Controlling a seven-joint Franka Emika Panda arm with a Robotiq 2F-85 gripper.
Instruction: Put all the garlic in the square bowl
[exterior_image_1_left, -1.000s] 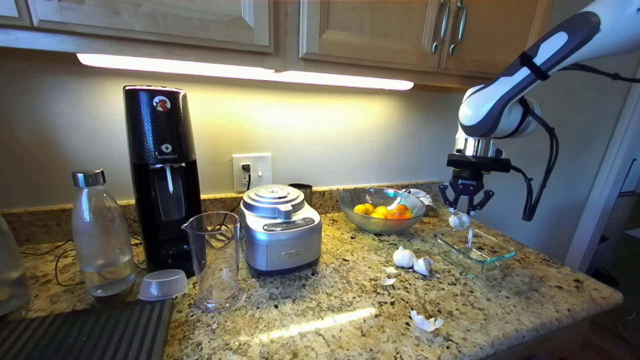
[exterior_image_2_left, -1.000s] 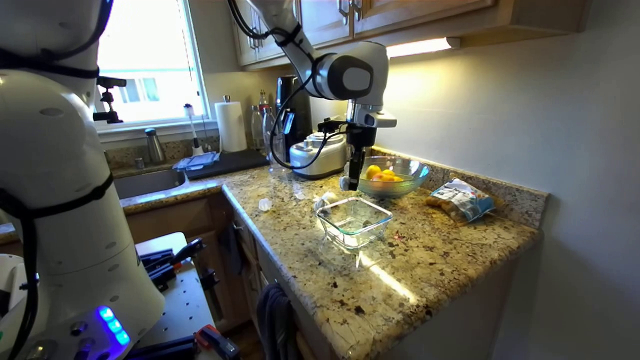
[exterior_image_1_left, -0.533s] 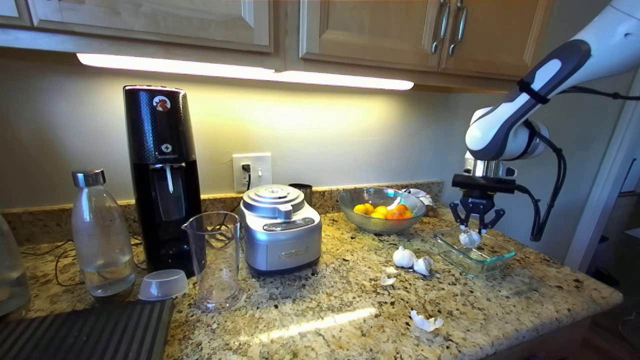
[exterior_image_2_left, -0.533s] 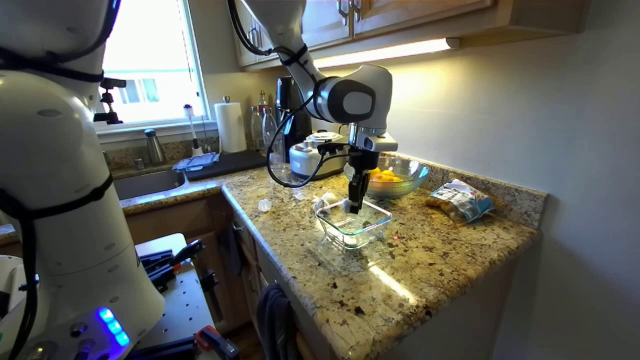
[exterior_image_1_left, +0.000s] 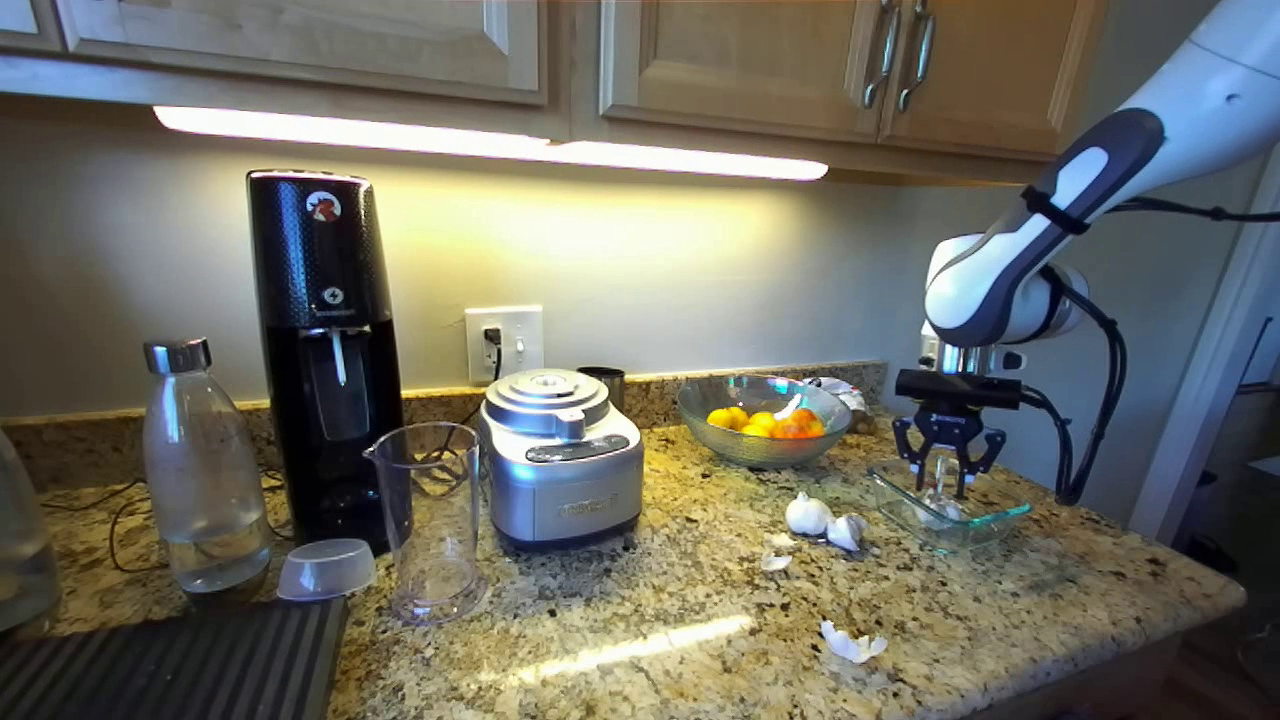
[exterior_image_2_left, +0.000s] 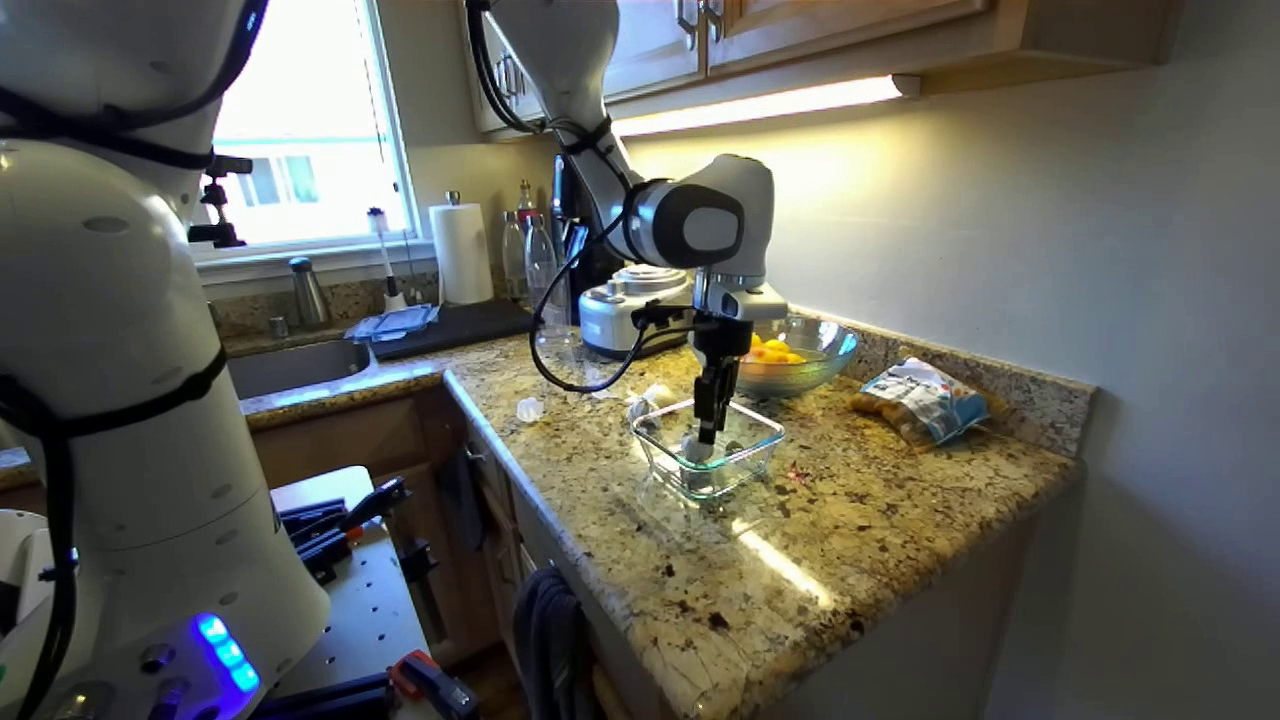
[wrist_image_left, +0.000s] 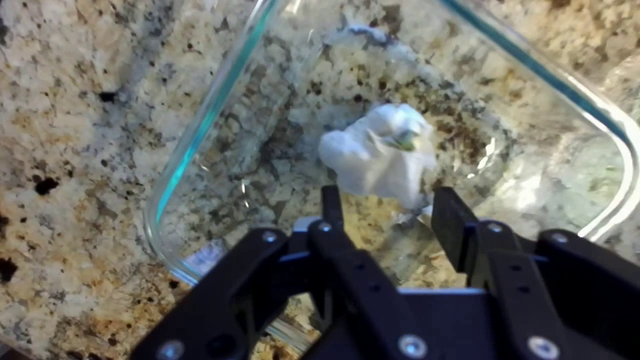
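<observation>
Your tool (wrist_image_left: 388, 202): jaws apart | garlic bulb (wrist_image_left: 377, 157) just below their tips | inside your square bowl (wrist_image_left: 206, 125)

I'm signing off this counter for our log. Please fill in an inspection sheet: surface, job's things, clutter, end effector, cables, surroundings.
Surface: speckled stone counter; papery white scraps lie on it.
Job's things: one garlic bulb inside the square glass bowl; a round bulb and a smaller bulb on the counter outside it.
Clutter: silver appliance, clear pitcher, fruit bowl, printed bag.
End effector: jaws apart at the bowl; whether they touch the garlic bulb cannot be told.
Cables: black cable bundle hanging in a loop; plug in the wall outlet.
Surroundings: sink, window, lit under-cabinet light.
</observation>
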